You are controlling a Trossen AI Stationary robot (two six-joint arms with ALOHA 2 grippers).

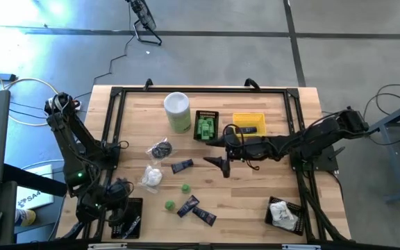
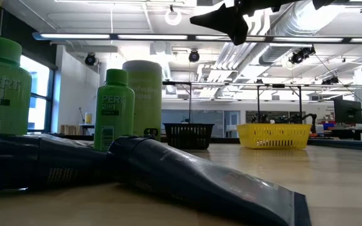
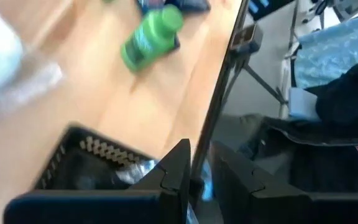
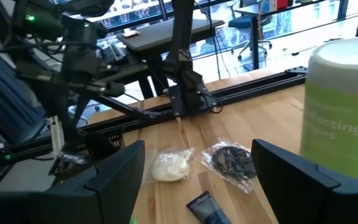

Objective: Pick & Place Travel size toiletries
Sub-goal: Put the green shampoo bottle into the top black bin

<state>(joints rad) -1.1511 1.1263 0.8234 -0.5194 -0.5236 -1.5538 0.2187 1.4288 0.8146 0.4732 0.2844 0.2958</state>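
The toiletries lie spread over the table's middle: navy tubes [image 1: 182, 166] [image 2: 187, 176], little green bottles [image 1: 185, 187] [image 3: 151, 38], a white soft packet [image 1: 151, 177] [image 4: 169, 165] and a dark round piece in clear wrap [image 1: 160, 148] [image 4: 232, 162]. My left gripper [image 1: 119, 207] [image 3: 202, 168] hangs over a black mesh basket [image 1: 128, 222] [image 3: 55, 163] at the near left corner, its fingers close together above a clear crinkly packet [image 3: 135, 172]. My right gripper [image 1: 217, 164] [image 4: 197, 180] hovers open, high above the table's middle, with nothing between its fingers. My left gripper has nothing between its two fingers. The fingers slant down over the basket. The packet lies in the basket. The fingers hide part of the packet.
A tall white-and-green canister [image 1: 177, 111] [image 4: 340, 106] stands at the far side. Beside it are a black basket with green bottles [image 1: 205, 125] and a yellow basket [image 1: 248, 125]. Another black basket [image 1: 283, 212] at the near right holds a white packet. A black frame rail [image 3: 219, 106] borders the table.
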